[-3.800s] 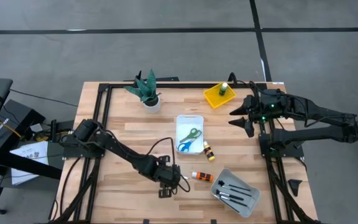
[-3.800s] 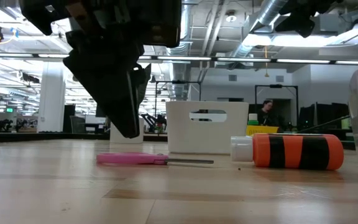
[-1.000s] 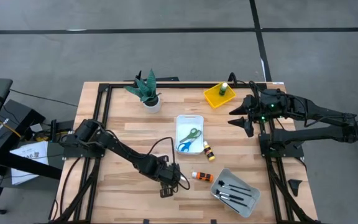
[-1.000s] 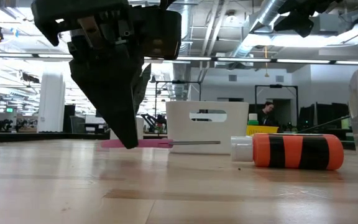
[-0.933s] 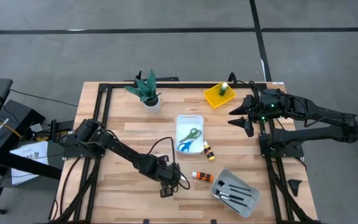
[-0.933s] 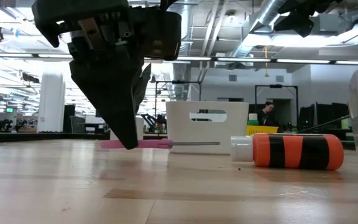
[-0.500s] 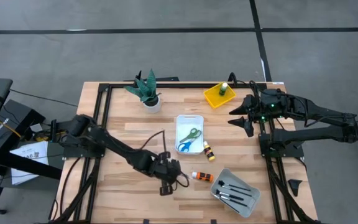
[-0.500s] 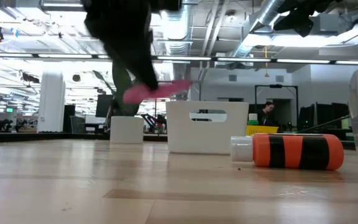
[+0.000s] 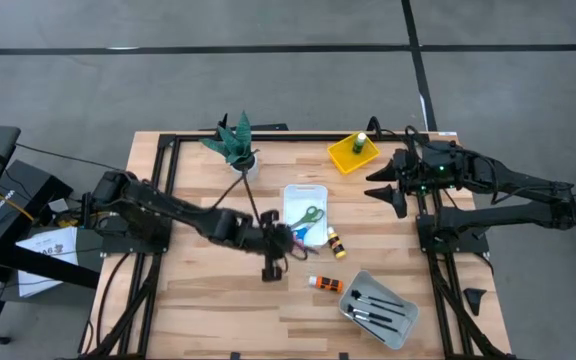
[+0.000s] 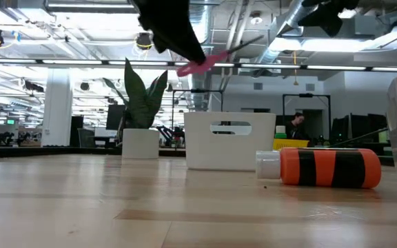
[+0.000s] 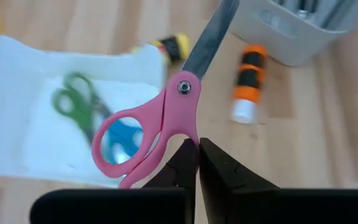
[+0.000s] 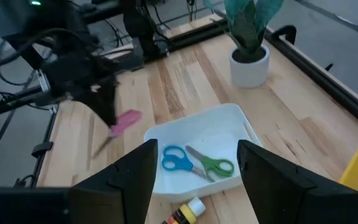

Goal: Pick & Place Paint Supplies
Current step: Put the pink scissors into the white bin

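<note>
Pink scissors (image 11: 157, 127) hang pinched by one handle loop in the left gripper's (image 11: 197, 163) fingers, blades pointing away, just beside the white tray (image 9: 290, 193); right gripper's (image 9: 380, 186) fingers partly open.

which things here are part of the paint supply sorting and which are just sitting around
Part of the job:
- pink-handled scissors, held in the shut left gripper
- green and blue scissors in the white tray
- orange-and-black striped paint bottle
- small yellow paint bottle
- green paint bottle on the yellow tray
- dark-handled brushes in the grey tray

Just lying about:
- green potted plant
</note>
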Available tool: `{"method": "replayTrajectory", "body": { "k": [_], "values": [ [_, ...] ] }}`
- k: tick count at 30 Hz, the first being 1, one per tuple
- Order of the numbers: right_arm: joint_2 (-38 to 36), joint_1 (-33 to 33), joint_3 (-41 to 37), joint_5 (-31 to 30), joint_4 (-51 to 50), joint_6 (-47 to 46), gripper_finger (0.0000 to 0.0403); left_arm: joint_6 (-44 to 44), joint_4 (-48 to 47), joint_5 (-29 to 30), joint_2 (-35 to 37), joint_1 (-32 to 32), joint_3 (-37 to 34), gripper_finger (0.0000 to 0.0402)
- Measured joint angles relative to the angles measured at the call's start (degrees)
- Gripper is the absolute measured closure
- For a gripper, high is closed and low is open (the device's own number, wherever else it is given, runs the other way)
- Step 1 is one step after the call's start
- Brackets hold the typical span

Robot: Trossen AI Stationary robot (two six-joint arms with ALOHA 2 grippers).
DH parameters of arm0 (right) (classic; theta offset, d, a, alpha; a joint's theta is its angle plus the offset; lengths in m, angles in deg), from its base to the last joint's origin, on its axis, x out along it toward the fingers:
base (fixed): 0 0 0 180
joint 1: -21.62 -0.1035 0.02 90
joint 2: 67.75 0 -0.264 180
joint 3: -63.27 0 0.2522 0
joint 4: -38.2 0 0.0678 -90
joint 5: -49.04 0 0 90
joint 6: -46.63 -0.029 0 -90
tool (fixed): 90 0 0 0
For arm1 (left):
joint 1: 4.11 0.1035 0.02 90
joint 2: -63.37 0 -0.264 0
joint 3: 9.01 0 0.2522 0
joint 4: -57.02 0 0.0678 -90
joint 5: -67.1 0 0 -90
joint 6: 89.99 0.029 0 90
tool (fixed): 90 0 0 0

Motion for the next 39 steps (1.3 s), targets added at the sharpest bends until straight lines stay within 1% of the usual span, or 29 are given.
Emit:
{"method": "replayTrajectory", "body": {
  "k": [9, 13, 18, 21, 24, 27, 30, 35, 39],
  "values": [
    [0.00, 0.00, 0.02, -0.09, 2.11, -1.47, 0.0186, 13.93, 3.27, -2.69, -0.02, 9.00, 0.01, 0.0401],
    [0.00, 0.00, 0.01, -0.09, 2.11, -1.95, 0.0186, 20.34, 5.08, -6.81, -0.04, 12.65, 0.00, 0.0401],
    [-0.44, 0.00, 0.01, -0.09, 2.96, -3.08, 0.0186, 28.57, 5.55, -8.70, -0.07, 16.06, 0.02, 0.0400],
    [-1.12, 0.00, 0.02, -0.09, 5.05, -4.05, 0.0186, 35.62, 5.28, -11.21, -0.07, 17.35, 0.32, 0.0400],
    [-1.52, 0.00, 0.00, -0.36, 6.77, -5.46, 0.0186, 41.87, 5.24, -12.50, -0.07, 18.36, 0.77, 0.0400],
    [-1.55, -0.04, 0.00, -2.14, 9.10, -7.25, 0.0186, 48.03, 2.87, -12.81, -0.09, 19.48, 1.44, 0.0398],
    [-1.51, -0.04, 0.01, -4.60, 11.86, -9.38, 0.0186, 54.72, 1.40, -14.69, -0.09, 20.51, 1.93, 0.0399],
    [-1.05, -0.15, 0.01, -6.32, 18.60, -13.71, 0.0186, 67.48, -0.24, -14.89, -0.09, 21.15, 1.97, 0.0398],
    [-0.52, -0.12, 0.02, -6.68, 24.70, -13.94, 0.0186, 74.52, -0.51, -13.81, -0.90, 21.92, 1.99, 0.0398]
  ]
}}
